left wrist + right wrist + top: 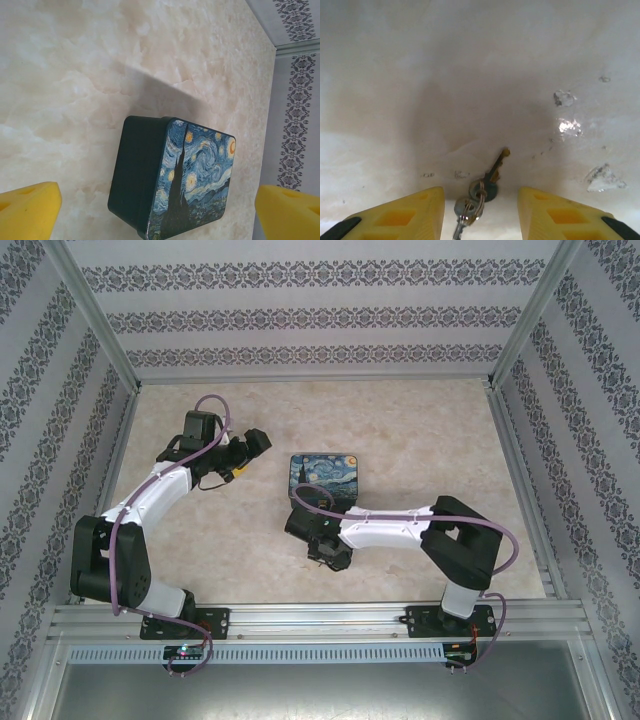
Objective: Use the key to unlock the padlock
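the right gripper (481,197), yellow fingers (400,217) partly open and closing, hovers low over the key (495,169), which lies flat on the pale table (470,75) between them, its slim dark blade pointing to one o'clock from a small ring (470,205). picking up the key looks to be the step in hand, and the next move calls for closing squarely on its head. the left gripper (159,192), spread, faces the painted box (195,170) at six o'clock.
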{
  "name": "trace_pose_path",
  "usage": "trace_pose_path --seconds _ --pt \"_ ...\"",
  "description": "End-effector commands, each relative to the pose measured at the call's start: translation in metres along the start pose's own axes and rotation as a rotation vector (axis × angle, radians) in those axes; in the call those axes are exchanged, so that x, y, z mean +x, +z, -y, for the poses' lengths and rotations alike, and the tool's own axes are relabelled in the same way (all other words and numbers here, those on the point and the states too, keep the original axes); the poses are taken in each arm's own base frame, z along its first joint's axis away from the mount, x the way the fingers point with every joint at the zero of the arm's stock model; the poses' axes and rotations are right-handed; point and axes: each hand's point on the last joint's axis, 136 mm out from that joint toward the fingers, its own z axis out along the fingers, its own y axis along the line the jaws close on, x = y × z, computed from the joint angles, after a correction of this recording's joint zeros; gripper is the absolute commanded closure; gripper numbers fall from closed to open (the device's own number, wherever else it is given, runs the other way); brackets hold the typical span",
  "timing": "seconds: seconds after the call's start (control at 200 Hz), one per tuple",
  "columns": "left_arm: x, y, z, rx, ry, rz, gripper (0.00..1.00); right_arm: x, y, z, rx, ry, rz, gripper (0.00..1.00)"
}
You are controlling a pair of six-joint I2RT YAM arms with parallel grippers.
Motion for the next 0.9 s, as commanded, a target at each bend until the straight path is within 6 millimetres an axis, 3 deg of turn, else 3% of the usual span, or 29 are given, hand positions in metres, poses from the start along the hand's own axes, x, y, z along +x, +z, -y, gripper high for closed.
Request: trace_pose_path --seconds 0.0,0.31,0.48,0.62,0.759,0.894 --pt "-0.005 -0.004 0.005 0.032 0.002 0.021 0.01 -0.001 0.005 -0.001 0.036 -0.003 -0.004 0.57" --pt "-0.001 -0.002 0.004 0.055 -0.039 0.01 0.01 0.007 0.014 -0.006 0.061 -0.021 -0.039 0.66" --pt "0.004 -0.003 0.0 0.041 -0.046 0.001 0.01 0.016 0.02 -0.007 0.067 -0.024 -0.057 0.8" --pt "0.006 -0.003 -0.003 0.031 -0.047 -0.005 0.01 0.02 0.027 -0.004 0.054 -0.025 -0.065 0.97" --pt "0.005 -0.003 -0.002 0.031 -0.039 -0.005 0.0 0.017 0.021 -0.005 -0.005 -0.064 -0.037 1.0" --pt "0.005 -0.005 -0.001 0.028 -0.029 -0.008 0.01 0.005 -0.001 -0.008 -0.099 -0.142 0.041 1.0"
